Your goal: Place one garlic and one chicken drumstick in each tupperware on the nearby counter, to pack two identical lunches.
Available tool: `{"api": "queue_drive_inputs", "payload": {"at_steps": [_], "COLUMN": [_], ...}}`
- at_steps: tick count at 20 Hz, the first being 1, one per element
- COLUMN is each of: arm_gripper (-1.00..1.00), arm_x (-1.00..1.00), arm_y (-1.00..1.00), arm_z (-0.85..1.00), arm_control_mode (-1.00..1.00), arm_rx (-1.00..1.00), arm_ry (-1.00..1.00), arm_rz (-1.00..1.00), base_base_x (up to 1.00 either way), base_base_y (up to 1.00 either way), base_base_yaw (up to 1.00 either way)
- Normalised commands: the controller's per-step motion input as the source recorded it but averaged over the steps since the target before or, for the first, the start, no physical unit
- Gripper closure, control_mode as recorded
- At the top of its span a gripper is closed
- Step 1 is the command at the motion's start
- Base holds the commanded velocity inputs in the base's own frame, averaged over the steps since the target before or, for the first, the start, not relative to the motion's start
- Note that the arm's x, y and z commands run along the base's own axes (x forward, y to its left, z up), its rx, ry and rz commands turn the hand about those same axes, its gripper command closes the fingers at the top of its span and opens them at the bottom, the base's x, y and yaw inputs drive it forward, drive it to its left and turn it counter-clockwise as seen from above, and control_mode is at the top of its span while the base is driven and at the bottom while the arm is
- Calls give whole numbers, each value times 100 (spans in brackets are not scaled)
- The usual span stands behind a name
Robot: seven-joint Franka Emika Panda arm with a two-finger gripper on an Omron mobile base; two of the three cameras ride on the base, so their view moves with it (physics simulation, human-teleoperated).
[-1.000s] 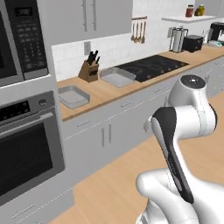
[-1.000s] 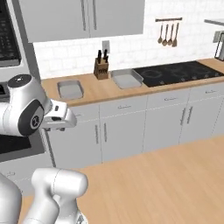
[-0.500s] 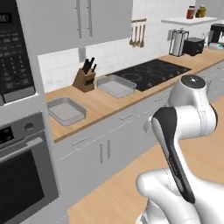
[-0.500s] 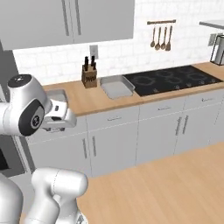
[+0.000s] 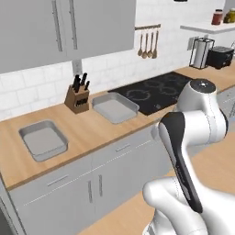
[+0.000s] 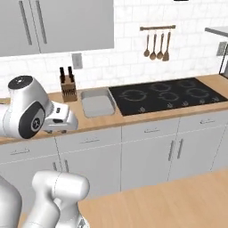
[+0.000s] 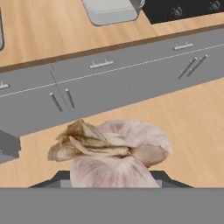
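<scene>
One garlic (image 7: pixel 118 151) fills the lower middle of the hand view, clamped between the fingers (image 7: pixel 111 177), papery tip pointing left. Beyond the cabinet fronts, the bench (image 7: pixel 52 30) carries a tupperware (image 7: pixel 109 9) at top centre, ahead.

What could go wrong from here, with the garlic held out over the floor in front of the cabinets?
The garlic sits in the tool above bare floor, short of the counter; a slip would drop it out of easy reach. Both tupperware trays look alike and empty, so the bulbs could end up in one tray. The knife block stands between them, close to the approach path.
</scene>
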Motion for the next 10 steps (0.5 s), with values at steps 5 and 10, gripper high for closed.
{"api": "queue_drive_inputs", "payload": {"at_steps": [5, 10], "arm_gripper": [100, 100], "arm_x": [0, 60], "arm_y": [0, 11], "arm_z": [0, -3], "arm_control_mode": [100, -100], "arm_rx": [0, 0], "arm_ry": [0, 0], "arm_rz": [0, 10], "base_base_x": [100, 40], "base_base_y": [-43, -4], "base_base_yaw": [27, 10]}}
